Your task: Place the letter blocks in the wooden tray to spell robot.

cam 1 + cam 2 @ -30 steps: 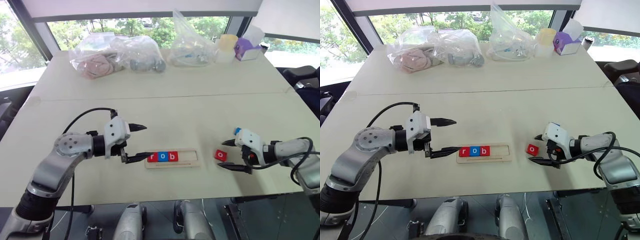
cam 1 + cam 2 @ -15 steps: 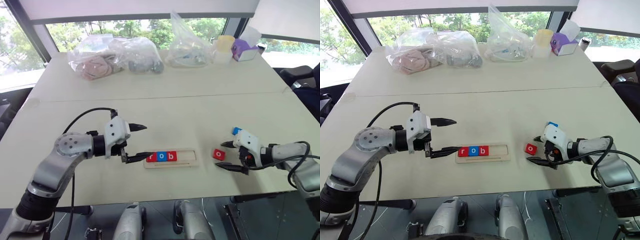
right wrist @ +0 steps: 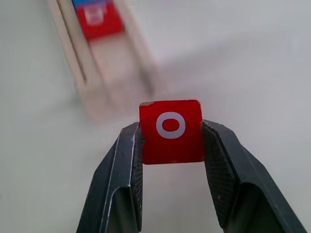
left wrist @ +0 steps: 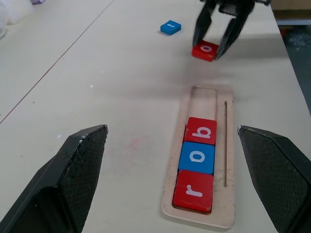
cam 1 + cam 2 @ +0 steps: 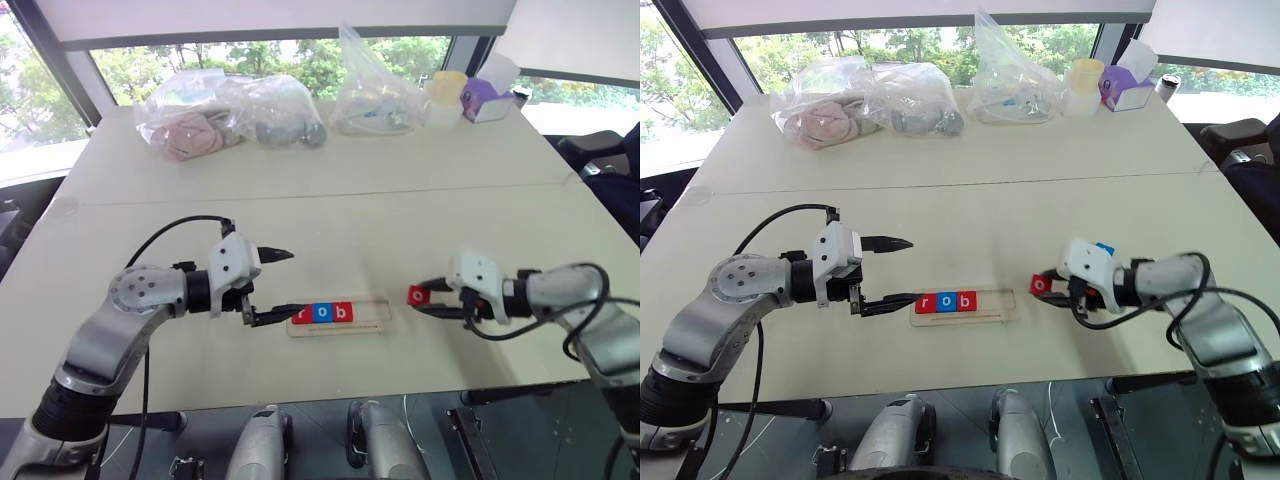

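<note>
Right gripper (image 5: pixel 1052 288) has slid left toward the wooden tray (image 5: pixel 337 315) and clamped onto the red o block (image 3: pixel 170 130), lifting it off the table (image 5: pixel 330 215).

Progress check, big stuff first: tray sits near the front edge, middle of the table, with r, o, b (image 4: pixel 200 130) already seated at its left end, so three down and two slots open on the right. The red o is up next, held just right of the tray. Blue t block (image 4: pixel 170 27) lies loose further right. Left gripper (image 5: pixel 268 285) hasn't budged, fingers wide apart at the tray's left end.
</note>
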`<action>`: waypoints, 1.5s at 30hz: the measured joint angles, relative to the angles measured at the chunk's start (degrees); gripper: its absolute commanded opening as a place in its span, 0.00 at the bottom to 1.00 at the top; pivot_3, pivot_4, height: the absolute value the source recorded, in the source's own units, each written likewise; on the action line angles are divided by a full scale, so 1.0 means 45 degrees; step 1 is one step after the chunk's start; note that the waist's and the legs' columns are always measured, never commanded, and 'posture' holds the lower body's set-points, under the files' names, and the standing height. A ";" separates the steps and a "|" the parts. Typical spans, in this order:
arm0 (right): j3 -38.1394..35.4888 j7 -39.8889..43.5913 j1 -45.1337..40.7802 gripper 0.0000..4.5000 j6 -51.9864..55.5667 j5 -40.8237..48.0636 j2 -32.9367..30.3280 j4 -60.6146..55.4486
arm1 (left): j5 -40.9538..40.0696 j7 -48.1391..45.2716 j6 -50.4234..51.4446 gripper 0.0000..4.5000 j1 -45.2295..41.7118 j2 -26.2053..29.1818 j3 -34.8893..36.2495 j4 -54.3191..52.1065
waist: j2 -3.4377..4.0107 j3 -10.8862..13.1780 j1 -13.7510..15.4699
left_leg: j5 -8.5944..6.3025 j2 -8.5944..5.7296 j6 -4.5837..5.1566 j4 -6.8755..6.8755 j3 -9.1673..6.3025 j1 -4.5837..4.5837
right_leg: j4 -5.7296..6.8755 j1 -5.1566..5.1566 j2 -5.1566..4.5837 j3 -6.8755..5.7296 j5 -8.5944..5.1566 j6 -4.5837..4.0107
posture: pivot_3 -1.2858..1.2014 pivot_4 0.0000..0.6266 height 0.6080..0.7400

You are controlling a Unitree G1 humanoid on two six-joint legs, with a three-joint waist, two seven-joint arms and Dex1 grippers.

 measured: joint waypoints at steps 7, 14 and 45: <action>0.2231 0.1412 -0.2252 0.26 -0.0843 -0.0535 0.1096 0.0968 | -0.0024 0.0002 0.0085 1.00 0.0073 0.0039 0.0028 -0.0066 | -0.0005 0.0002 -0.0008 | -0.0001 -0.0008 0.0000 -0.0008 0.0004 -0.0017 | -0.0020 -0.0004 -0.0009 0.0010 -0.0002 0.0004 | 0.52 0.24 1.00; 0.3428 0.2178 -0.2911 0.26 -0.1792 -0.1305 0.1904 0.2730 | -0.0206 0.0138 0.0403 1.00 0.0668 0.0306 0.0083 -0.0509 | -0.0004 0.0002 0.0014 | -0.0001 -0.0008 0.0000 -0.0007 0.0003 -0.0016 | -0.0011 -0.0006 -0.0008 0.0013 -0.0001 0.0003 | 0.52 0.24 1.00; 0.3642 0.2137 -0.2773 0.26 -0.1208 -0.1727 0.2496 0.3021 | -0.0749 -0.0485 0.0557 1.00 0.1301 0.1428 0.0294 -0.1123 | -0.0002 0.0002 0.0005 | -0.0001 -0.0004 0.0000 -0.0010 0.0007 -0.0015 | -0.0005 -0.0018 -0.0005 0.0014 -0.0003 0.0001 | 0.52 0.24 1.00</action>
